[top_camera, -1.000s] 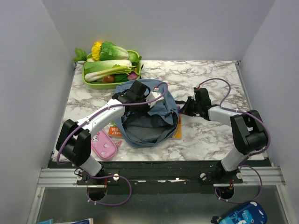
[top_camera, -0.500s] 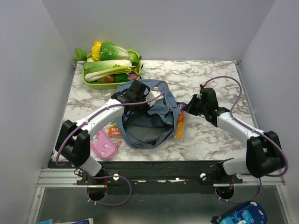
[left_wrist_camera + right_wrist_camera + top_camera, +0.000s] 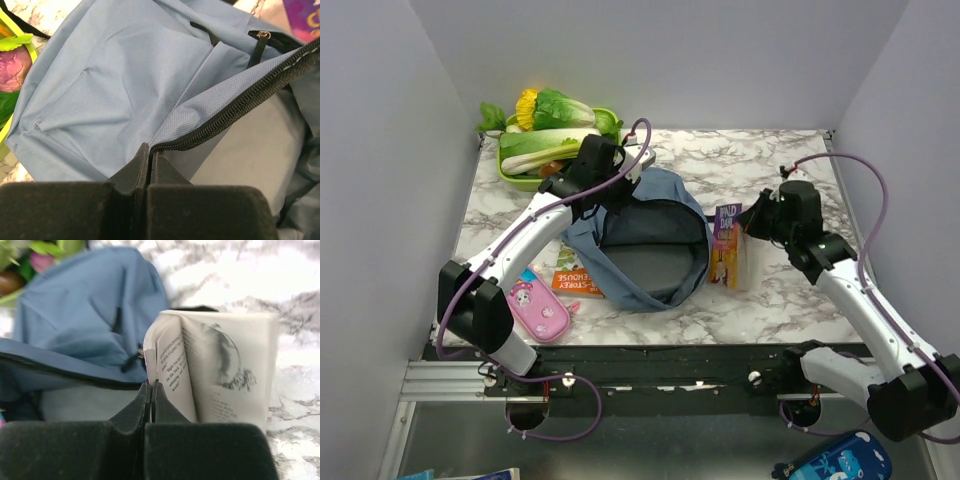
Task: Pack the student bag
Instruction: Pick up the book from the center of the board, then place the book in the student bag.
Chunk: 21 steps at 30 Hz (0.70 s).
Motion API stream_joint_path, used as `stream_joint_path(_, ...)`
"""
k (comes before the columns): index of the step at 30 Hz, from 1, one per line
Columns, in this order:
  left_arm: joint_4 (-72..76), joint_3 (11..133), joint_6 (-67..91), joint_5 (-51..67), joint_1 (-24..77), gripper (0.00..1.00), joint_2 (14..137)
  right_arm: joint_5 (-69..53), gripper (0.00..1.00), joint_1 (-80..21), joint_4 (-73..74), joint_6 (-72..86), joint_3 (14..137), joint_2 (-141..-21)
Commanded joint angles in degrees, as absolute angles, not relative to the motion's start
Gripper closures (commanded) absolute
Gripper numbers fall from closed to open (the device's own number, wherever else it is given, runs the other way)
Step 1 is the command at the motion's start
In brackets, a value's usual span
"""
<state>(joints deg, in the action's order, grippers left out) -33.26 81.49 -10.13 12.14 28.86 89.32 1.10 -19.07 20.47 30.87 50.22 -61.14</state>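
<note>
The student bag [image 3: 642, 240], a soft dusty-blue backpack, lies in the middle of the table with its mouth held wide and its dark lining showing. My left gripper [image 3: 623, 185] is at the far-left rim, shut on the bag's black zipper edge [image 3: 235, 107]. In the left wrist view my left gripper [image 3: 150, 149] pinches that edge. To the bag's right, my right gripper [image 3: 745, 222] is shut on a purple-covered book [image 3: 726, 245] and holds it up off the table. In the right wrist view my right gripper [image 3: 151, 385] grips its left pages, and the book [image 3: 220, 375] hangs open beside the bag [image 3: 85, 310].
An orange book [image 3: 576, 282] lies partly under the bag's left side. A pink pencil case [image 3: 542, 310] lies near the front left edge. A green tray [image 3: 510, 178] of vegetables stands at the back left. A blue printed pouch [image 3: 840, 460] lies below the table's front right.
My right gripper shut on the book beside the bag and raised it, swinging right. My left gripper pulled the zipper edge up and toward the back, and the bag's mouth widened.
</note>
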Motion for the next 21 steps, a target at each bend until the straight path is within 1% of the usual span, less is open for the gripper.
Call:
stream_joint_path(1, -27.2, 83.8, -6.1, 13.4, 28.8, 1.00, 90.3, 2.0, 0.99, -19.2, 25.5, 29.1, 60.9, -55.6)
stream_joint_path(5, -26.3, 84.5, -4.8, 14.6, 28.8, 1.00, 91.8, 0.4, 0.99, -19.2, 29.9, 29.2, 66.6, -54.2)
stream_joint_path(11, -23.4, 83.1, -4.7, 15.5, 28.8, 1.00, 92.7, -9.0, 0.99, -19.2, 34.3, 34.3, 69.0, -51.1)
stream_joint_path(16, -21.5, 82.3, -3.8, 16.5, 28.8, 1.00, 92.6, -19.7, 0.99, -19.2, 33.9, 40.9, 62.9, -47.5)
stream_joint_path(21, -20.9, 82.8, -2.6, 17.0, 28.9, 1.00, 92.4, -24.6, 0.99, -19.2, 28.0, 47.3, 51.5, -44.3)
